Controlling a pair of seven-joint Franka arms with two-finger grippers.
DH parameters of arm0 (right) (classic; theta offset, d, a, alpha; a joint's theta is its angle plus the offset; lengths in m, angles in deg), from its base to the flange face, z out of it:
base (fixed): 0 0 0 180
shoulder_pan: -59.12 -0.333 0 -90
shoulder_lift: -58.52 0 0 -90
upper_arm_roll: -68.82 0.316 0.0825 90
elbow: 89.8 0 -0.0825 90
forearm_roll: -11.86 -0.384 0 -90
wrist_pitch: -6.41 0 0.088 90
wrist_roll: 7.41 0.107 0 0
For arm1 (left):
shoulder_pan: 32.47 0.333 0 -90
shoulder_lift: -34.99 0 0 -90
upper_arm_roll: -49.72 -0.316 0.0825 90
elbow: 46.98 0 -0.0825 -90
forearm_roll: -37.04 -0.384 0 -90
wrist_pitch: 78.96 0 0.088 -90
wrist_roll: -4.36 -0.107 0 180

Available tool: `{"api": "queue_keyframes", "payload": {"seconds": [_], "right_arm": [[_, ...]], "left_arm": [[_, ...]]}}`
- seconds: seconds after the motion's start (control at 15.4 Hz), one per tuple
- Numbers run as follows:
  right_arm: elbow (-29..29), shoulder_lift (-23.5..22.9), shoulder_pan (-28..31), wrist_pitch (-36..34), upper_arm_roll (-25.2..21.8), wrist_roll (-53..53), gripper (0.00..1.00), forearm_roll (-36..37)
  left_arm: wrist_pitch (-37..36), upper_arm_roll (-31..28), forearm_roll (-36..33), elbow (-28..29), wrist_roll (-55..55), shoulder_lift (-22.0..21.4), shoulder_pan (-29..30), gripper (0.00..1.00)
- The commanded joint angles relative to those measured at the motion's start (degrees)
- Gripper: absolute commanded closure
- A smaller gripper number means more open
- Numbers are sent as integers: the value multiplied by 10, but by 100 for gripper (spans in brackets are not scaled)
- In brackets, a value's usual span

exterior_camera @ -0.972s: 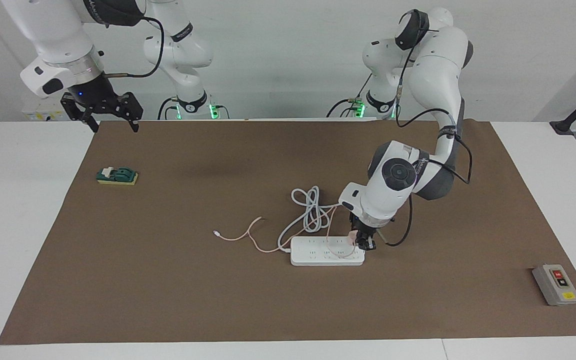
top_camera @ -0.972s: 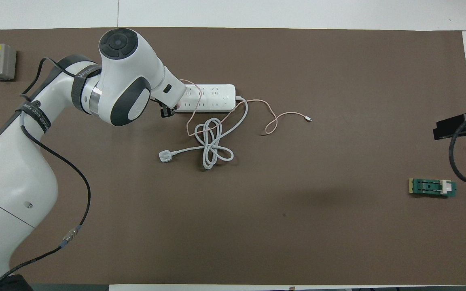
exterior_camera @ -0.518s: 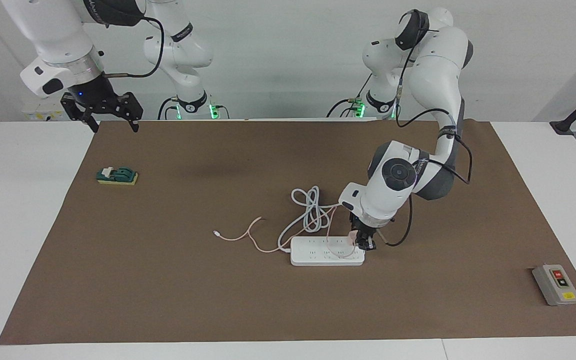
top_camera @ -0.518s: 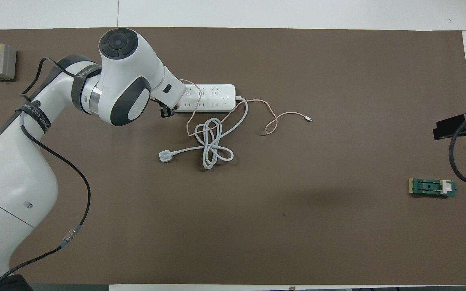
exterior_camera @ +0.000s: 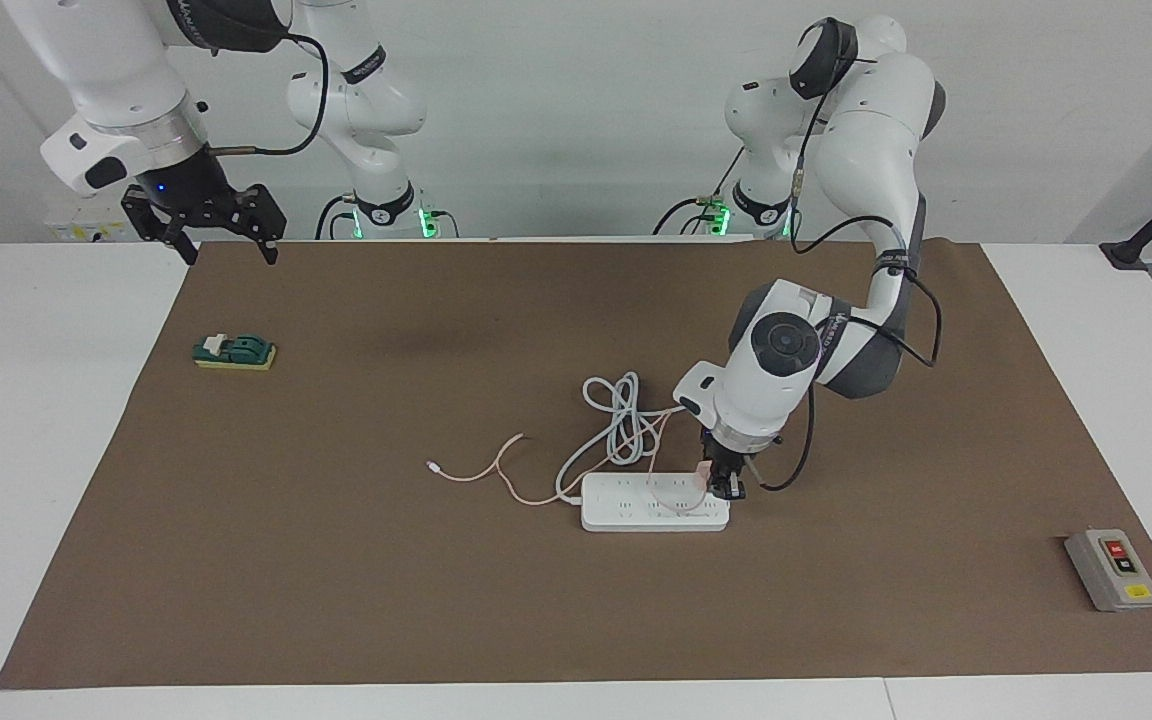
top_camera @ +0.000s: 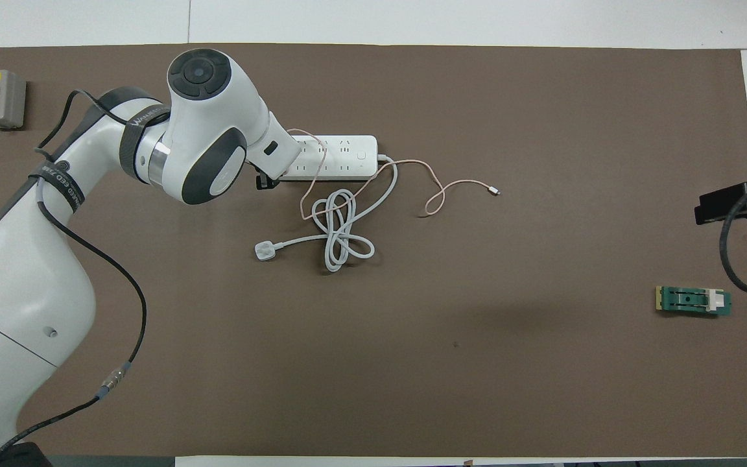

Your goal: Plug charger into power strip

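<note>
my left gripper (exterior_camera: 725, 487), pinching the charger (exterior_camera: 704, 474), has tipped more upright over the power strip (exterior_camera: 636, 512) mid-mat, so i judge the prongs nearly seated; my right gripper (exterior_camera: 219, 237) waits spread at the mat's corner.

A plain white wall (exterior_camera: 556, 110) fills the top of the facing view, evenly lit with no strong glare. Below it stands a white table (exterior_camera: 46, 420), its top made of panels with a visible seam along the edge farthest from the wall. A large brown mat (exterior_camera: 336, 560) covers most of the tabletop, leaving bare white strips at both ends and along the edges. A soft, dim shadow lies on the mat near the wall. Black clamp brackets (exterior_camera: 1151, 225) grip the table's corners nearest the wall, one at each end. No windows show, but a bit of grey floor does at the right edge.
</note>
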Motion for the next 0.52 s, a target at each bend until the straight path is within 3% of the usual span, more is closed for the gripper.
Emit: {"api": "queue_keyframes", "payload": {"seconds": [0.0,0.45], "right_arm": [[-11,11,5,-4,5,7,0,-8],[-11,11,6,-4,5,8,0,-8]], "left_arm": [[19,-21,-54,13,-29,22,17,100],[43,-21,-53,15,-74,22,17,100]]}}
